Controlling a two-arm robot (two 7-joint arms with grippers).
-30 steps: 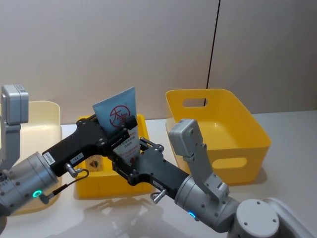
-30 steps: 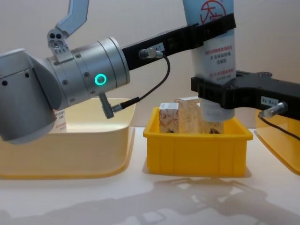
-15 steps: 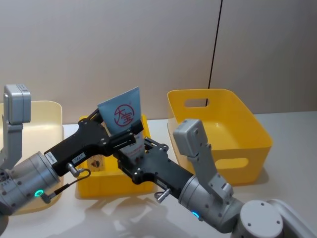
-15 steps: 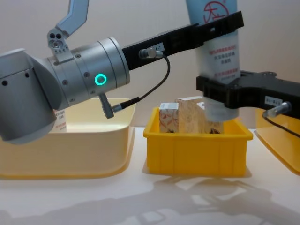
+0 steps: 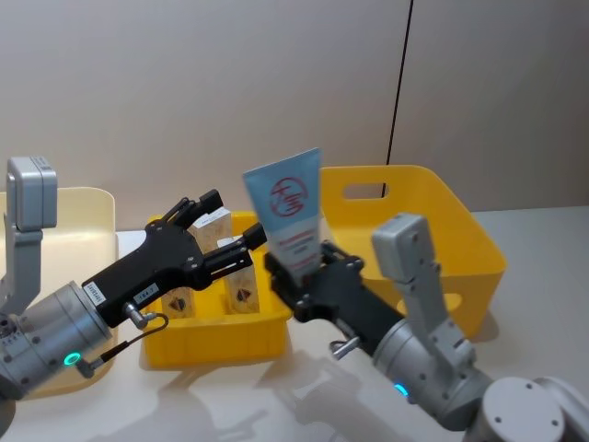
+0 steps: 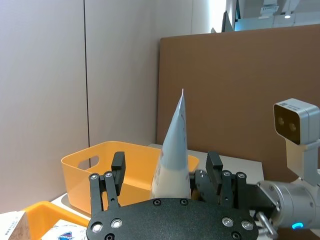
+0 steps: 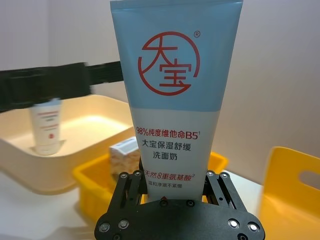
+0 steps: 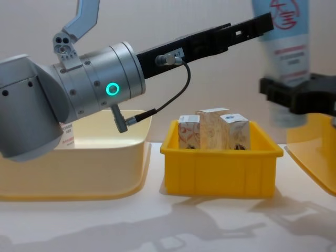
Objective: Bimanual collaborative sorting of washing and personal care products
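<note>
The right claw (image 5: 302,273) is clamped on the lower part of a pale-blue tube (image 5: 289,214), one finger on each side of the printed band, as the right wrist view shows (image 7: 172,186). The tube stands upright with its flat sealed end on top and the red round logo facing the robot. It is held in the air, off the desk (image 8: 157,220), over the gap between the small yellow tray (image 5: 212,345) and the large yellow bin (image 5: 460,249). In the chest view it rises to the right of the tray's right wall (image 8: 286,31). The left claw (image 5: 225,224) reaches out above the tray with its fingers (image 6: 117,165) spread apart and nothing between them. Its tips are close to the tube but clear of it. Three cartons (image 8: 212,128) with reddish swirls stand upright and close together inside the tray. At the far left sits a cream bin (image 8: 79,168), and in it a white tube (image 7: 47,125) with red print stands on its cap
</note>
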